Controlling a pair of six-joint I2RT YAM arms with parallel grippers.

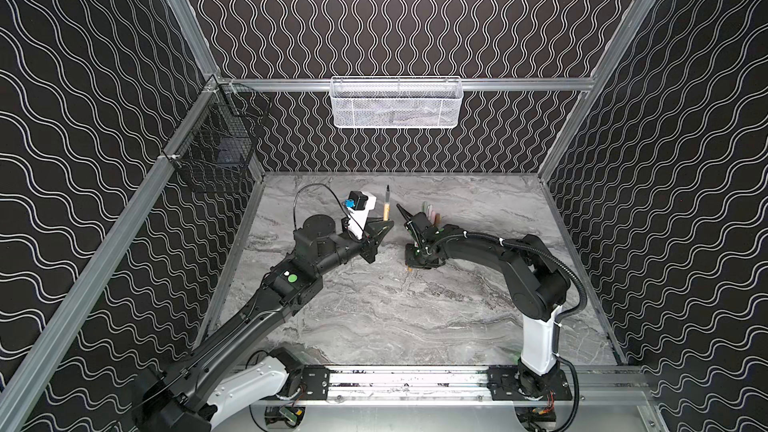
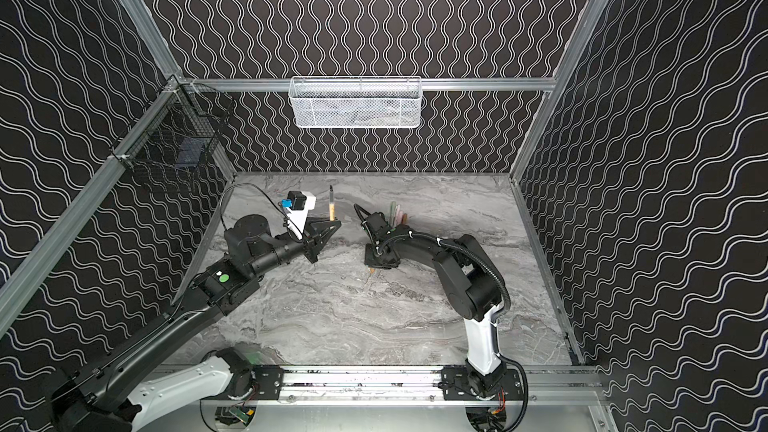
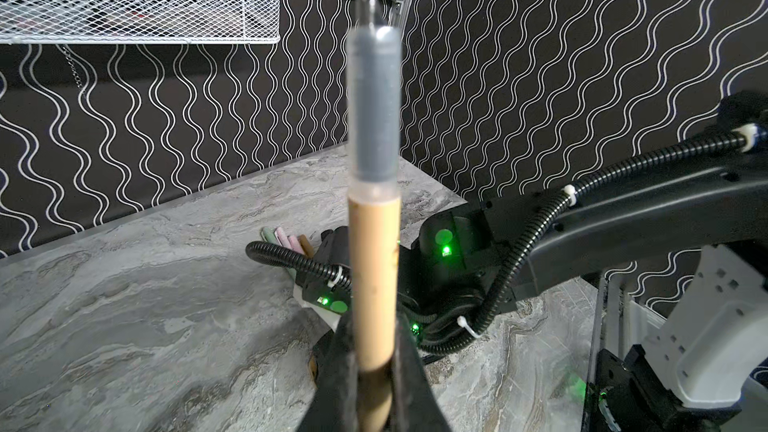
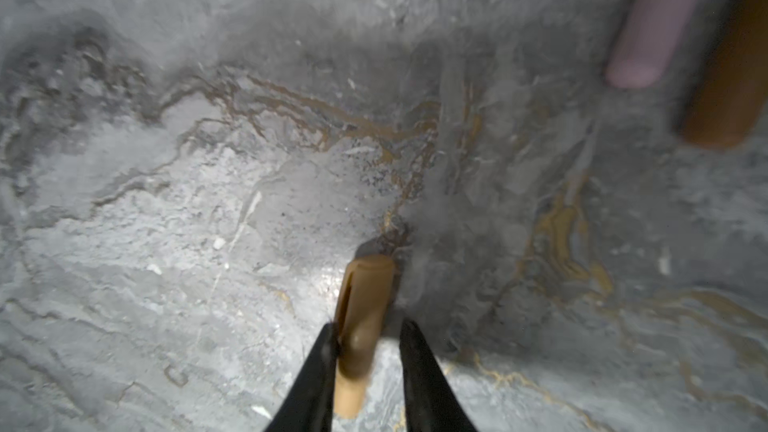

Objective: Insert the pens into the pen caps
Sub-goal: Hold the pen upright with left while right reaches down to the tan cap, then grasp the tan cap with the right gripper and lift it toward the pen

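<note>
My left gripper (image 1: 384,224) (image 3: 374,328) is shut on the lower barrel of a tan-brown pen (image 1: 386,205) (image 2: 331,205) (image 3: 374,268). The pen stands upright above the table with its grey grip section and dark tip on top. My right gripper (image 4: 368,332) points straight down at the table and stands open around a tan-brown pen cap (image 4: 365,305). The cap lies on the marble, touching one finger (image 4: 326,347) and apart from the other. In both top views the right wrist hides these jaws; only the cap's end (image 1: 409,270) (image 2: 372,270) peeks out.
Several other pens (image 1: 429,214) (image 2: 397,211) (image 3: 286,238) in pale green, pink and brown lie side by side just behind the right wrist, with rounded ends (image 4: 648,35). A white mesh basket (image 1: 395,103) hangs on the back wall and a black wire basket (image 1: 216,147) on the left wall.
</note>
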